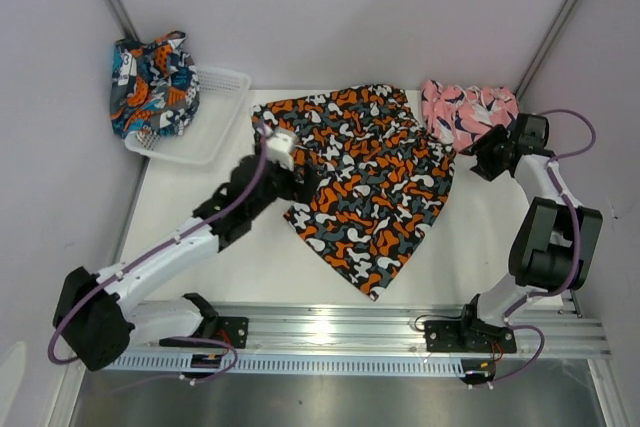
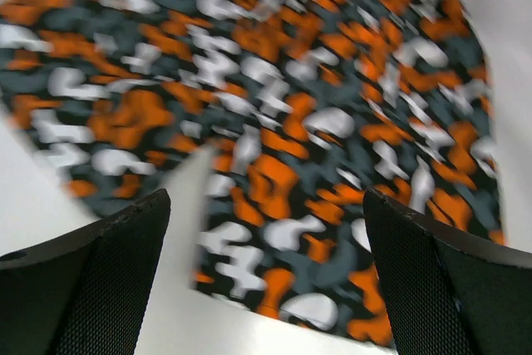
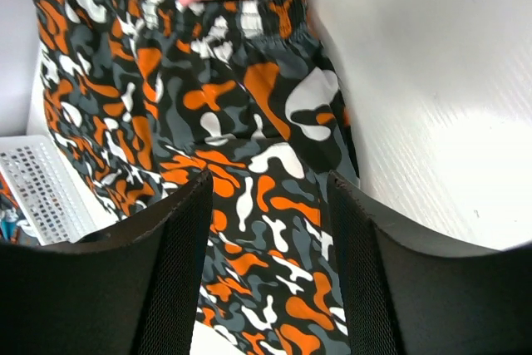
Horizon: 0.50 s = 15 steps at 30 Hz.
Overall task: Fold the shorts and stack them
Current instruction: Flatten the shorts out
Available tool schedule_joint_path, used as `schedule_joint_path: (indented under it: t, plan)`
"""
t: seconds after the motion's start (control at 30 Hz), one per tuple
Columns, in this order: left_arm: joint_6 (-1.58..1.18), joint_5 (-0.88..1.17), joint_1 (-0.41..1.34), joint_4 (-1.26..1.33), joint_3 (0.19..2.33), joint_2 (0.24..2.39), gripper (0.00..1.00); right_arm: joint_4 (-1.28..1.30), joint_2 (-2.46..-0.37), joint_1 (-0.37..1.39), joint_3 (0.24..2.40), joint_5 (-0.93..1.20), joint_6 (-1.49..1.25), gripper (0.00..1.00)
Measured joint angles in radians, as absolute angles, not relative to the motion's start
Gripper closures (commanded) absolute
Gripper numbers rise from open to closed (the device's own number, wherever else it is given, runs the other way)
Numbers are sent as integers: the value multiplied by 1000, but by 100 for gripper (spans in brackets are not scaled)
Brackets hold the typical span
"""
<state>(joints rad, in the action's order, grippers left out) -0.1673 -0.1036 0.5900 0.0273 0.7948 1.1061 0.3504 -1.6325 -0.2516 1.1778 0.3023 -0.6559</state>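
The black shorts with orange-white blotches (image 1: 365, 177) lie spread flat in the middle of the table; they also show in the left wrist view (image 2: 283, 114) and the right wrist view (image 3: 249, 172). The pink shorts (image 1: 466, 112) lie bunched at the back right. The teal-navy shorts (image 1: 150, 82) hang over the back left of the basket. My left gripper (image 1: 283, 150) is open and empty over the black shorts' left edge (image 2: 266, 288). My right gripper (image 1: 490, 159) is half open and empty beside the black shorts' right side (image 3: 270, 280).
A white mesh basket (image 1: 205, 117) stands at the back left, also at the left edge of the right wrist view (image 3: 41, 189). Grey walls close in the table on the left, back and right. A metal rail (image 1: 330, 332) runs along the near edge.
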Motion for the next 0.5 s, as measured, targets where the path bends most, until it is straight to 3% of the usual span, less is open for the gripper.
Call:
schedule_joint_path:
  t: [0.23,0.5]
  plan:
    - [-157,-249,987,-87,888,1322,1,331,-1680,-247,1165,303,-649,41]
    - [-160,-367,1163,-215,1026,1490,1,316,-1781,-212,1193,239,-643,37]
